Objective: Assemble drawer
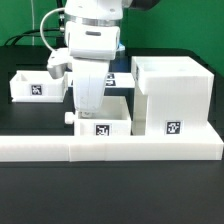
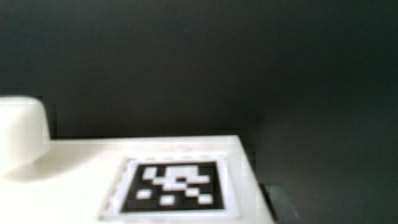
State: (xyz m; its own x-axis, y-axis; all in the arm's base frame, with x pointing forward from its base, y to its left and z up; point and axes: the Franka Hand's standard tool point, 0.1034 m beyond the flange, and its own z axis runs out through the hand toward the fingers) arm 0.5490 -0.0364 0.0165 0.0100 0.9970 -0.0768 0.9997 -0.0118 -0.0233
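The tall white housing [image 1: 170, 92] stands at the exterior view's right, its square tag [image 1: 172, 127] facing front. One shallow tagged tray [image 1: 34, 86] lies at the left. A second tray [image 1: 112, 116], with a round knob [image 1: 70, 118] and a tag, sits in the middle next to the housing. My gripper [image 1: 86, 112] hangs straight down over this tray's left part, its tips at the tray's rim. Its fingertips show just below the hand. The wrist view shows no fingers, only a tagged flat white surface [image 2: 178, 186] and a blurred white block [image 2: 18, 140].
The long low white border wall [image 1: 110, 149] runs along the front, touching the middle tray and the housing. The marker board [image 1: 122, 78] lies behind the arm. The table is dark; black bare table fills most of the wrist view [image 2: 214, 60].
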